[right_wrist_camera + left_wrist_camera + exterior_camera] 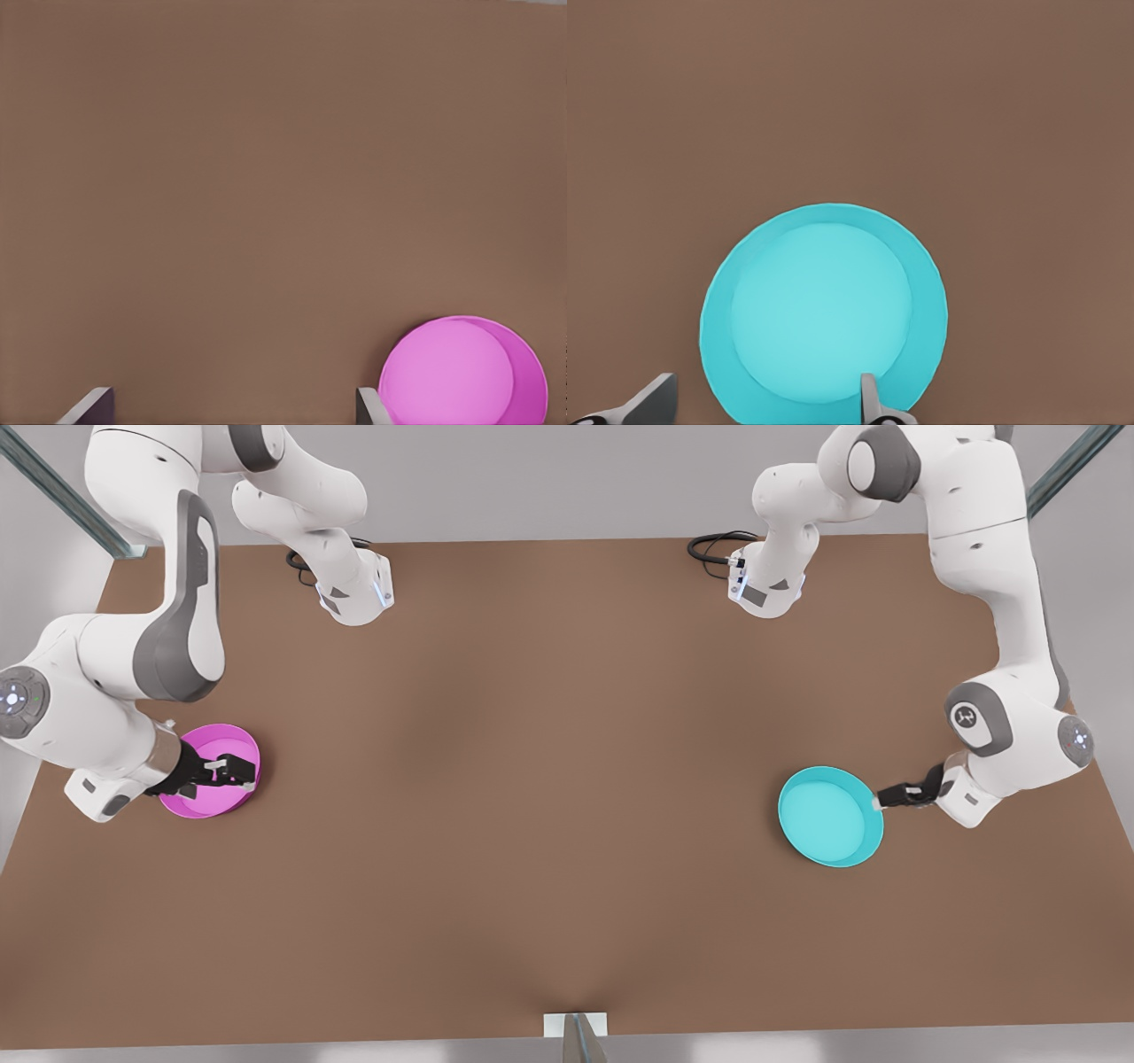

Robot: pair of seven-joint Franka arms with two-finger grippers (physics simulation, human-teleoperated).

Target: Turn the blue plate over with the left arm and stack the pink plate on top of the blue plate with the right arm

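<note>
We had the left pincer (879, 801) at the blue plate's (828, 816) rim, fingers apart, one fingertip (869, 396) over the rim. Our right pincer (232, 771) hung spread above the pink plate (202, 747) on the bench (549, 779). Flipping seemed in hand; next, close on the rim.

The left gripper (879, 801) sits at the blue plate's (828, 817) rim; the right gripper (248, 771) hangs over the pink plate (213, 744), both on the brown table (532, 779).
</note>
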